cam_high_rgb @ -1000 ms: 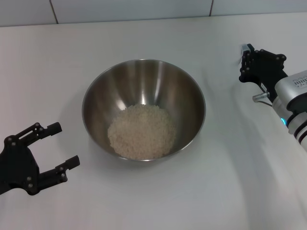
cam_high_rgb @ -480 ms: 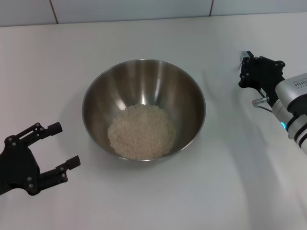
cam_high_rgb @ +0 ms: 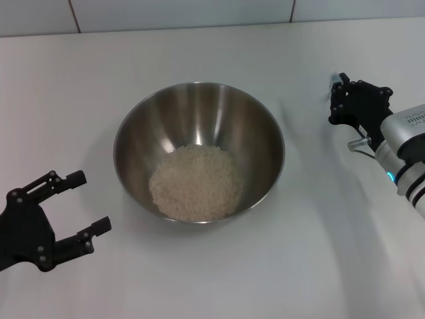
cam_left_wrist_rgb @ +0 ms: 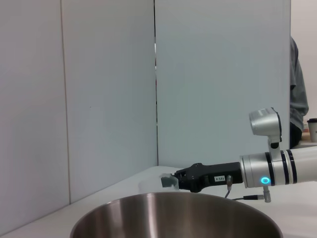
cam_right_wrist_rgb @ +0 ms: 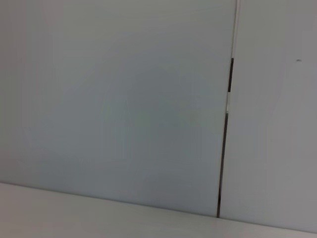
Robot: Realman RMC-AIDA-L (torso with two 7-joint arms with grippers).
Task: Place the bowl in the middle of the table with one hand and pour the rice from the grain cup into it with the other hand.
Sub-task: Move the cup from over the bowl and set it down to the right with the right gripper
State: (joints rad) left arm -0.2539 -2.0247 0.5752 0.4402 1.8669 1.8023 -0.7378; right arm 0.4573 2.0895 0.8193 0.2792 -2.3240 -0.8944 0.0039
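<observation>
One round, brushed-steel bowl [cam_high_rgb: 198, 151] sits mid-table [cam_high_rgb: 299, 266], a pale granular mound of rice [cam_high_rgb: 196, 182] at its bottom. Toward the right edge, the right gripper [cam_high_rgb: 340, 100] seemingly grips the clear grain cup [cam_left_wrist_rgb: 153, 186]. Near the left front corner, the left gripper [cam_high_rgb: 85, 210] gapes wide, empty.

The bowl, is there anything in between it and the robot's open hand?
No. Only bare table lies between the open left gripper and the bowl. The right gripper is off to the bowl's other side.

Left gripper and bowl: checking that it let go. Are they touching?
Apart. Head view shows bare table between the open left gripper and the bowl.
</observation>
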